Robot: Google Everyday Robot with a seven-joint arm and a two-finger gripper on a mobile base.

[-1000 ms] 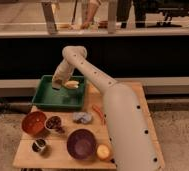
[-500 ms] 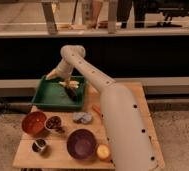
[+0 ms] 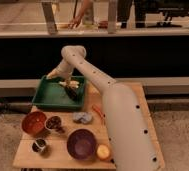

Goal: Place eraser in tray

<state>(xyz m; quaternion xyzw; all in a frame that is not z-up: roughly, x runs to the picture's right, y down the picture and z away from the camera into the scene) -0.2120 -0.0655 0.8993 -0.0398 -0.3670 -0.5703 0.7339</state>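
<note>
Eraser, as best I can make out, is the pale bit (image 3: pixel 73 83) right at the gripper (image 3: pixel 71 88), in the right-hand end of the green tray (image 3: pixel 48 97) as I see it. It is not gripped but already lying on the tray floor; how the gripper stands I cannot tell.

Compared with half a second ago the gripper sits over much the same spot. A second ago the wrist stood more upright above the tray; now it is swung over, and a pale link (image 3: pixel 53 75) juts out to the left above the tray's back rim.

Nothing else on the wooden table (image 3: pixel 140 102) has shifted: the orange bowl (image 3: pixel 34 123), the small bowl of dark bits (image 3: pixel 53 123), the little cup (image 3: pixel 39 146), the purple bowl (image 3: pixel 81 144), the round yellow-orange thing (image 3: pixel 103 151) and the grey lump (image 3: pixel 81 117) lie as before.
</note>
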